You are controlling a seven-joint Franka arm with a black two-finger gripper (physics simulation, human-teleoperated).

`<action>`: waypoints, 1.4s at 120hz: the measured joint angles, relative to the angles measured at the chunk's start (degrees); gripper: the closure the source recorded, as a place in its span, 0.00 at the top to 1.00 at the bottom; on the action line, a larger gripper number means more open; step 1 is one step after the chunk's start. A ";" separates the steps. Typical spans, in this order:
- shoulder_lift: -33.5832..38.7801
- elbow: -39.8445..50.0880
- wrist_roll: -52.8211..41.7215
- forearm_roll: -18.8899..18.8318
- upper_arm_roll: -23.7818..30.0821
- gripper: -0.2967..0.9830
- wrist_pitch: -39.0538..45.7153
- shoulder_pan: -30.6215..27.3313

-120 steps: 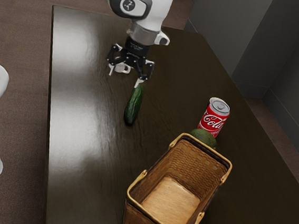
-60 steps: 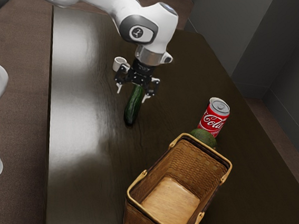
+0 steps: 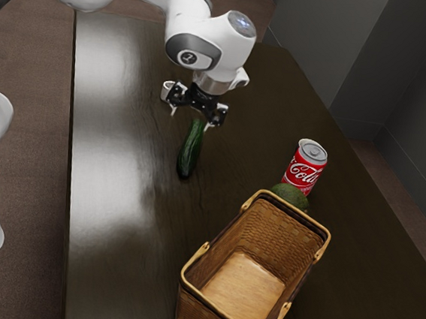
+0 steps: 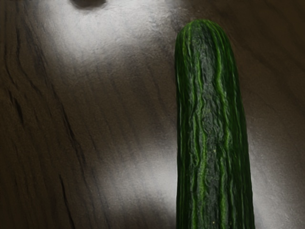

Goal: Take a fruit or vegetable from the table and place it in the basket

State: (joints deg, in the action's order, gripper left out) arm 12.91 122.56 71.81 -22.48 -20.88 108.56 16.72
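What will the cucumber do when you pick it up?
The cucumber looks straight and plump, so it will probably stay stiff, not flop. Its long, rounded shape could let it roll sideways on the flat table if my gripper nudges it. The shiny green skin might be a bit slippery, though its ridges may help my grip.

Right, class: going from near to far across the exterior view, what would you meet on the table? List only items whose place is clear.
Wicker basket → rounded green produce → cucumber → white cup.
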 joint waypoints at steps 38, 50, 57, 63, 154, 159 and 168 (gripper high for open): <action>0.37 -0.07 6.21 10.28 -0.67 0.77 1.18 0.22; -0.21 0.09 7.64 11.12 -0.83 0.77 1.42 -0.02; -0.37 0.46 8.29 10.61 -0.88 0.77 1.52 -0.13; -0.29 1.26 8.77 10.30 -1.15 0.77 1.58 -0.27; -8.83 -2.12 5.66 9.77 -3.36 0.77 8.39 -2.35; -8.92 -2.10 5.37 9.83 -3.37 0.77 8.78 -2.49; -8.70 -2.00 4.89 9.78 -3.45 0.77 9.32 -2.61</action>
State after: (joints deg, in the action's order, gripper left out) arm 4.21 120.56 76.71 -12.70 -24.33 117.88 14.11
